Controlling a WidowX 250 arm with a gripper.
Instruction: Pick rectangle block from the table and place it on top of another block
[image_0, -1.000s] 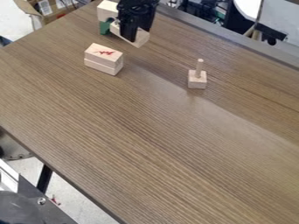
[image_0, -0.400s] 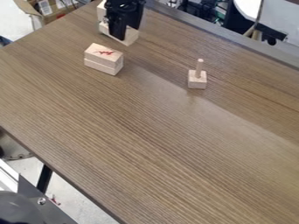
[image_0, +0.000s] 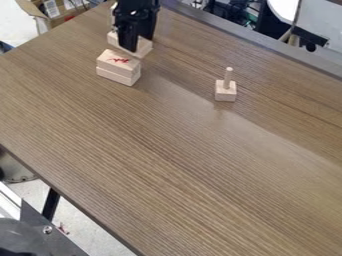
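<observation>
The picking looks done: the pincer is closed on the rectangle block, just beyond the stacked blocks on the tabletop. Placing it on top and letting go seem left.

A peg stands upright on its base (cardboard box well apart).

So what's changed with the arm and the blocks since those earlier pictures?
The gripper has moved toward the view's left, then slightly down it, bringing its rectangular block close to the red-marked stacked blocks. It still holds that block; nothing was let go. The stacked blocks and the pegged block stayed put.
</observation>
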